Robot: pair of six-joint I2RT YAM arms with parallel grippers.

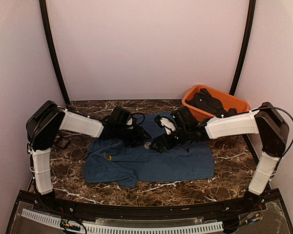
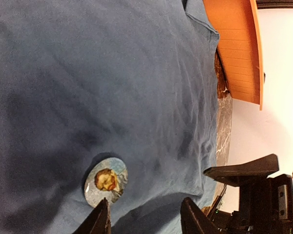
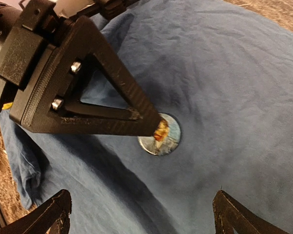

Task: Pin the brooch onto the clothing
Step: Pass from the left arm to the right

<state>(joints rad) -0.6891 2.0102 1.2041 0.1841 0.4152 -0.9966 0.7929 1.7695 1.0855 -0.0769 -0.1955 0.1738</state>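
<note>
Closest to the right wrist camera, the right pincer (image 3: 146, 222) shows only two black fingertips (image 3: 53, 214) in the bottom corners of the frame. They are spread wide and hold nothing, hovering over the dark blue T-shirt (image 3: 224, 73). Just below centre lies the brooch (image 3: 167, 141), a small round badge with a painted portrait, face up on the fabric. A triangular black finger (image 3: 112, 97) of the left pincer (image 1: 142, 138) reaches in from the upper left. Its tip overlaps the brooch's upper left rim, but whether it presses down or hangs just above cannot be told. In the left wrist view, that pincer's jaws stand partly apart at the bottom edge with nothing between them, and the brooch sits just beside the left-hand finger, outside the gap. From above, the T-shirt is spread across the middle of the marble counter (image 1: 224, 175), with the brooch near its upper middle between both pincers and an orange tub (image 1: 237, 103) at upper right. Whether the pin is through the cloth is hidden. To do this step well, the left pincer likely needs to shift so the brooch sits squarely between its jaws and grip the rim without catching cloth. The right pincer would meanwhile lower beside it to hold the fabric flat.
</note>
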